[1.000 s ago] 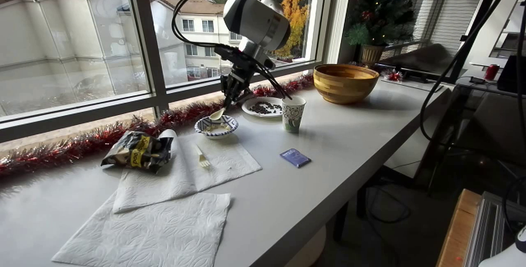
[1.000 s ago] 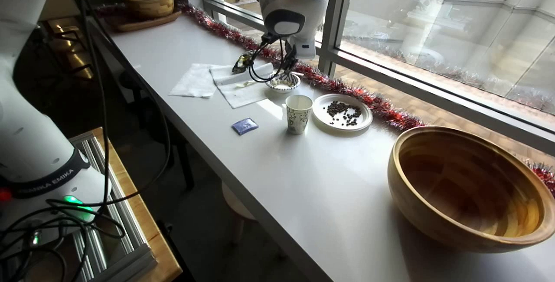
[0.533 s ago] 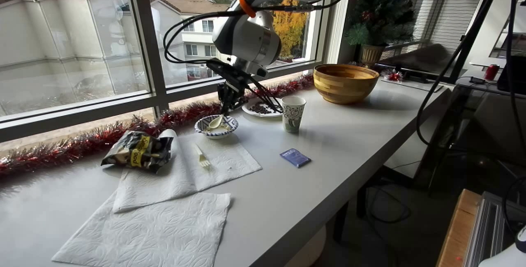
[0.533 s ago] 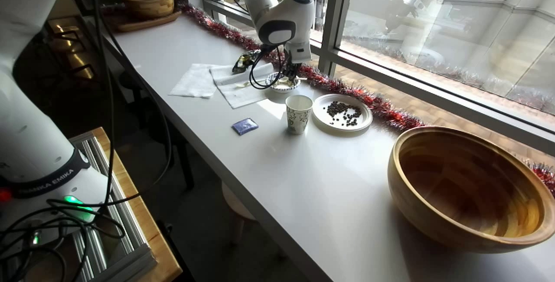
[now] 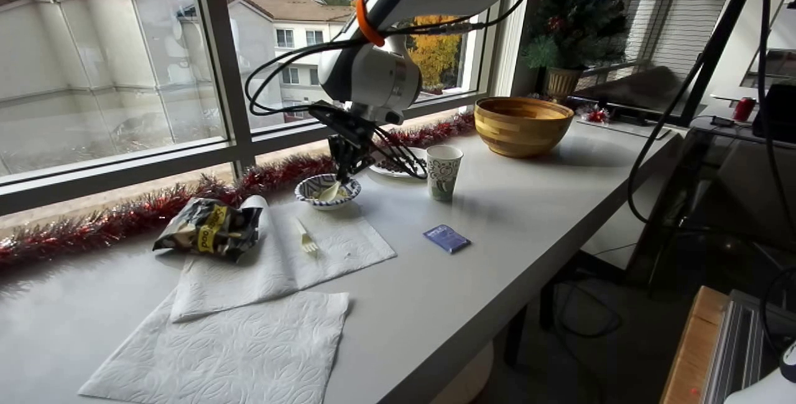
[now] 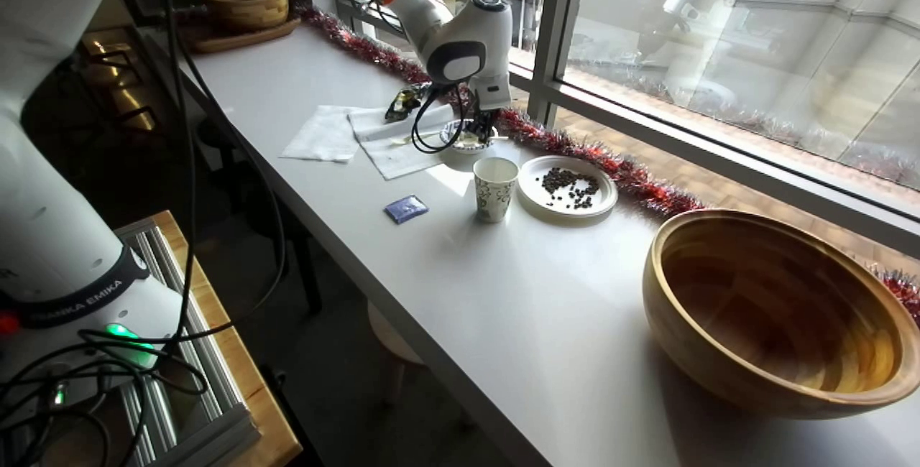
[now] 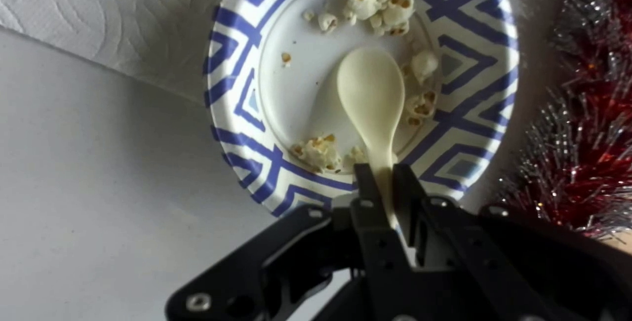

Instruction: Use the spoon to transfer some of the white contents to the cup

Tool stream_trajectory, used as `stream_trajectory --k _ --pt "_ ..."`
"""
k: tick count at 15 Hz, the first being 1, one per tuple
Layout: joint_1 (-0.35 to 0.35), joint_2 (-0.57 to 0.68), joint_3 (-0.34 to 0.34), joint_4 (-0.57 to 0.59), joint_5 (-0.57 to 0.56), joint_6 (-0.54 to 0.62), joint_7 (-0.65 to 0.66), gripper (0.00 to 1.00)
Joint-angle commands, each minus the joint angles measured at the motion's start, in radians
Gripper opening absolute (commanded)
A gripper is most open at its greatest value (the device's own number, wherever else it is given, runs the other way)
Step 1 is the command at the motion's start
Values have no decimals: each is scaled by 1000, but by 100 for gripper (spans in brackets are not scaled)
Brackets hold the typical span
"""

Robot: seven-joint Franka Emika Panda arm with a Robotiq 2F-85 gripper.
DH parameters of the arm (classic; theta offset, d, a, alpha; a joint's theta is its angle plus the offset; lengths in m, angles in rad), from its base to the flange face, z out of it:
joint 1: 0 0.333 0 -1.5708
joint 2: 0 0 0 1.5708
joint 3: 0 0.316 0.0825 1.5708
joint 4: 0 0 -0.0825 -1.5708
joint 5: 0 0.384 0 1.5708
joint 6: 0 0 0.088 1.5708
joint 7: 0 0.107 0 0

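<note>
I see nothing standing on the worktop (image 6: 503, 309) shifted over the last second; the change is mine. My arm (image 5: 370, 74) has dropped lower in both exterior views, well apart from the big wooden bowl (image 5: 522, 130). The plate (image 6: 531, 190) of dark bits (image 6: 557, 179) has, I judge, no part in this. My hand (image 7: 383, 169) came down too, and in the wrist view the rim of the patterned bowl (image 7: 232, 99) passes behind my fingertips (image 7: 364, 182); whether they touch it I can't make out. The cup (image 5: 443, 174) stands upright near that bowl but apart from it, its base in view. The spoon (image 7: 373, 86) I have clamped by its handle, a finger on each side. A second ago its scoop showed against the bowl's far rim in an exterior view; now it is lower, over the bowl's floor, and looks bare. So I judge the approach about done and nothing yet carried. Smallest is the popcorn (image 7: 365, 5), the white stuff I want: the main clump lies just beyond the spoon's tip, a few more along one side. I should push under that clump and lift level; such light pieces could roll off, and a hard push could slide the bowl.
</note>
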Motion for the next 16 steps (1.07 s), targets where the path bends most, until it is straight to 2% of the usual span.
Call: stream_trajectory --k 1,16 --pt "12 17 -8 21 -44 10 56 4" --pt "11 31 23 35 -37 -9 84 4"
